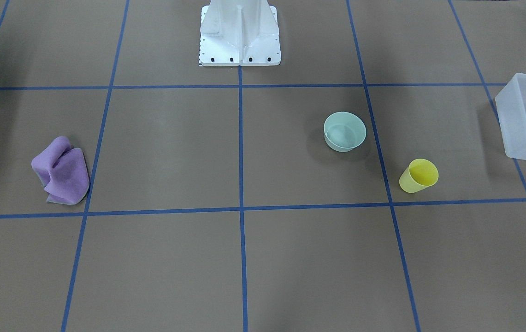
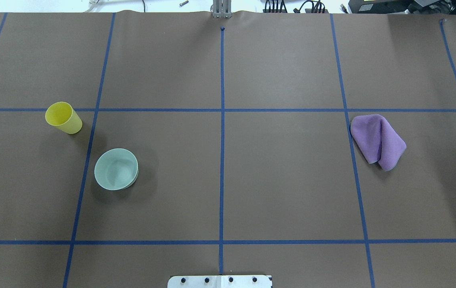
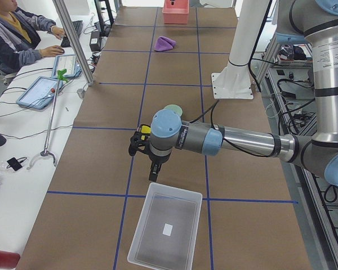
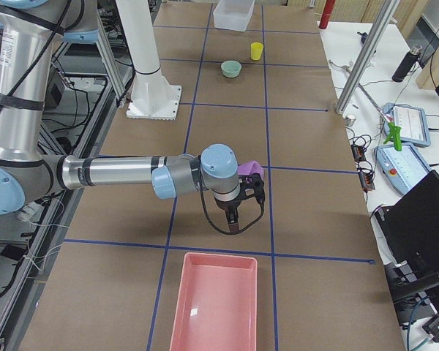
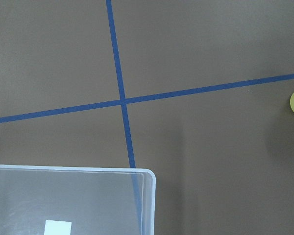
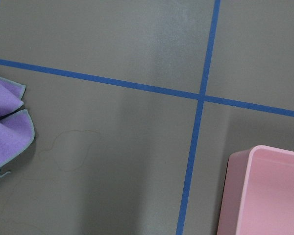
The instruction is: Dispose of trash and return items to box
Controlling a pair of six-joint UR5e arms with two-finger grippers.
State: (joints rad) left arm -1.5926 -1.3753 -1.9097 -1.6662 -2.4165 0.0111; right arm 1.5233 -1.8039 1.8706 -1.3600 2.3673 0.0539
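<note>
The mint-green bowl (image 1: 345, 131) (image 2: 116, 169) stands upright on the brown table. The yellow cup (image 1: 418, 175) (image 2: 63, 117) stands a short way from it, towards the box. The frosted box (image 1: 507, 120) (image 3: 139, 230) sits at the table's left end with a white label inside. My left gripper (image 3: 154, 171) hangs above the table just before the box's near rim (image 5: 149, 205); I cannot tell if it is open. My right gripper (image 4: 233, 223) hangs beside a purple cloth; I cannot tell its state either.
The crumpled purple cloth (image 1: 62, 170) (image 2: 377, 142) (image 6: 7, 122) lies on the right half. A pink tray (image 4: 175, 307) (image 6: 230, 196) sits at the table's right end. The white pedestal base (image 1: 239, 34) stands at the robot's side. An operator sits at a side desk (image 3: 11, 34).
</note>
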